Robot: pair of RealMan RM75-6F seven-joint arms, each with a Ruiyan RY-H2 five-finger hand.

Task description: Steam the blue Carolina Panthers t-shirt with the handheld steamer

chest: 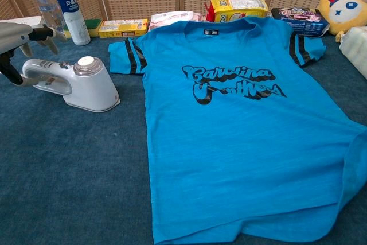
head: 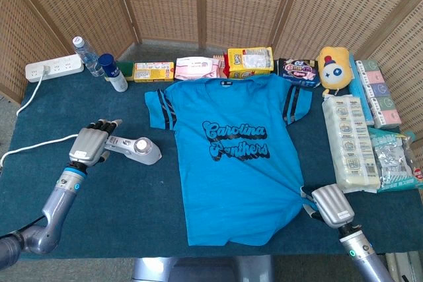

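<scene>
Blue table (head: 119,189); t-shirt (head: 241,163) reads "Carolina Panthers"; steamer (head: 135,149) beside.

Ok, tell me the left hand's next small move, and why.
Probably lower and close the left hand around the steamer's handle: its fingers hover spread over it, not yet wrapped, and the steamer sits on the table beside the t-shirt.

Along the back edge of the bench (head: 132,189), left to right: white power strip (head: 54,68), clear water bottle (head: 86,55), blue-capped spray can (head: 113,72), flat yellow box (head: 153,71), pink wipes pack (head: 197,67), yellow snack bag (head: 250,61), dark snack pack (head: 299,71), yellow plush toy (head: 334,67). Along the right edge: stacked tissue packs (head: 377,92), long white multipack (head: 351,142), clear plastic bag (head: 395,159). Behind the bench: woven rattan screen (head: 244,1).
</scene>
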